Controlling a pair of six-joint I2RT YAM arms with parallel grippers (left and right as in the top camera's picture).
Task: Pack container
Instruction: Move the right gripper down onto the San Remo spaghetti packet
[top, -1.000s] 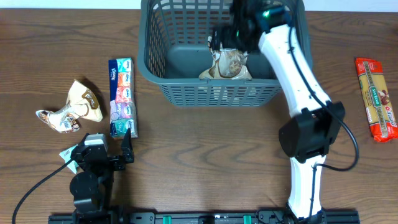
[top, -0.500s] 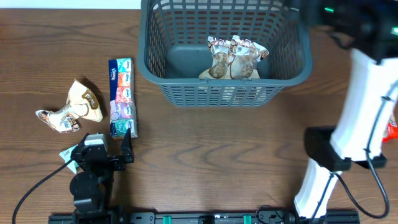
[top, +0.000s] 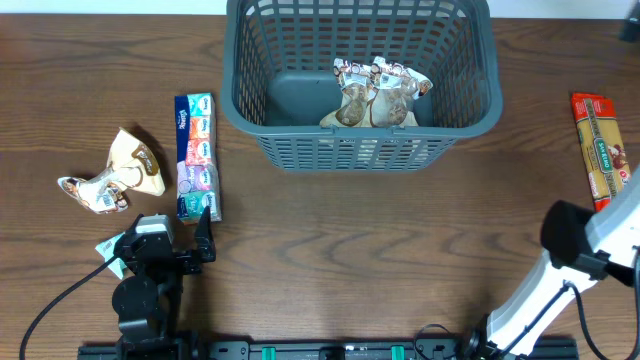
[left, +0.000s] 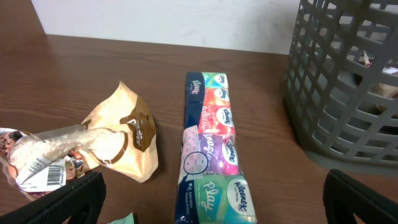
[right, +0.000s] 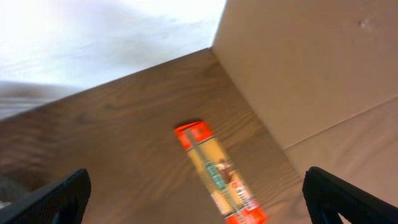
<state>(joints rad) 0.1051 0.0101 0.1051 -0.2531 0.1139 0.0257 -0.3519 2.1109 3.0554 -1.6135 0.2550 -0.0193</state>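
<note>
Overhead. Counted on the wooden table (top: 330, 260): one container (top: 350, 150), two snack packets (top: 375, 95) inside it, one tissue multipack (top: 197, 155), one tan printed crumpled packet (top: 92, 192), one orange pasta pack (top: 603, 158), one green-and-white scrap (top: 108, 246).

Container at the far middle of the table: dark grey plastic, rectangular with rounded corners, lattice-slotted walls, solid floor, thick rolled rim. Far bigger than any packet here.

Both snack packets side by side against its near wall, touching each other. Multipack just left of the container, not touching it. Tan printed packet further left. Pasta pack well apart on the right. Scrap beside the left arm (top: 140, 290) at the near left; right arm (top: 590, 240) at the near right edge.

Left wrist. One multipack lengthwise straight ahead, tan printed packet to its left, one corner of the container at the right with a snack packet glimpsed through the slots. Jaws of the left gripper (left: 214, 186) spread wide, nothing between the fingers (left: 68, 199).

Right wrist. One pasta pack below, blurred, on bare wood. Jaws of the right gripper (right: 198, 180) likewise spread wide, holding nothing.
</note>
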